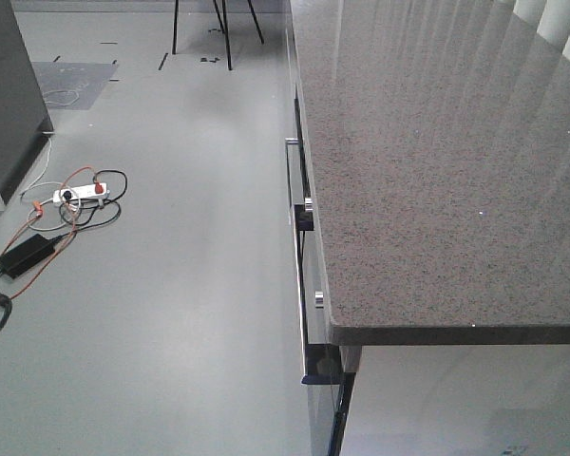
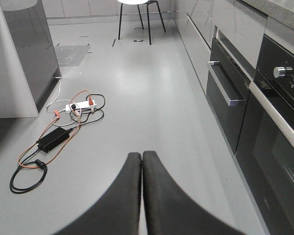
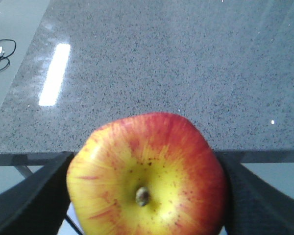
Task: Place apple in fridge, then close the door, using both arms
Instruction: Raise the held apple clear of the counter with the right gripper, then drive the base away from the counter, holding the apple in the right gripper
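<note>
The right pincer (image 3: pixel 146 198) is clamped on the apple (image 3: pixel 147 161), one black finger on each flank, with the stem end facing the wrist camera. The fruit hangs just off the near edge of the speckled counter (image 3: pixel 152 58) and does not rest on it.

The step in hand looks like the carry toward the fridge, which no view shows clearly. To do it well, hold the squeeze firm and even, since glossy round skin can roll out from between flat pads. Travel level, clear of the counter edge, and avoid jerks.

The left pincer (image 2: pixel 141 155) has its fingers pressed together with nothing between them. It sits low, pointing along the floor (image 2: pixel 152 98) beside the oven fronts (image 2: pixel 235 93), and looks free to take the door later.
</note>
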